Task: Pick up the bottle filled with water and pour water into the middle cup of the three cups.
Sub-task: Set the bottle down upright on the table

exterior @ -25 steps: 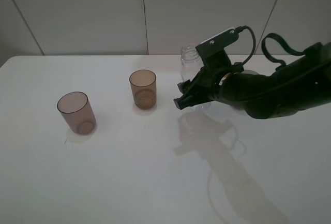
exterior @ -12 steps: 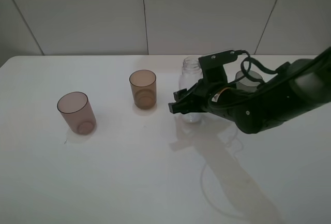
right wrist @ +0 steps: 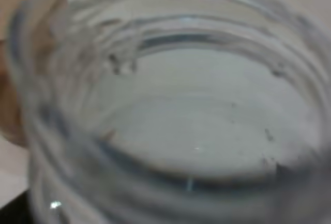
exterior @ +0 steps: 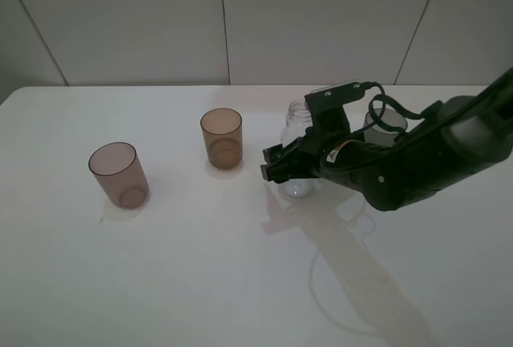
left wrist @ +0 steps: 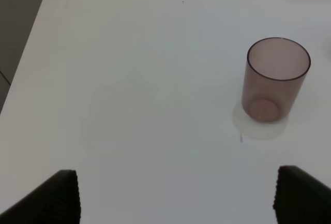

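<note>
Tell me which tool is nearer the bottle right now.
Right. The right tool is at the bottle, its fingers alongside the body. The left tool is off by the pinkish cup, out of the overhead view.

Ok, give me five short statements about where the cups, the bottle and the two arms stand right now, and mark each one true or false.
1. The amber middle cup stands upright with nothing held over it. True.
2. The right gripper is at the bottle, its fingers low beside the body. True.
3. The bottle is tilted over the middle cup, pouring. False: in the exterior view it is upright, apart from that cup, on the table.
4. The pinkish-mauve cup lies on its side. False: it stands upright with its mouth open.
5. The left gripper holds the pinkish cup. False: the left fingers are wide apart with nothing between them, well short of it.
</note>
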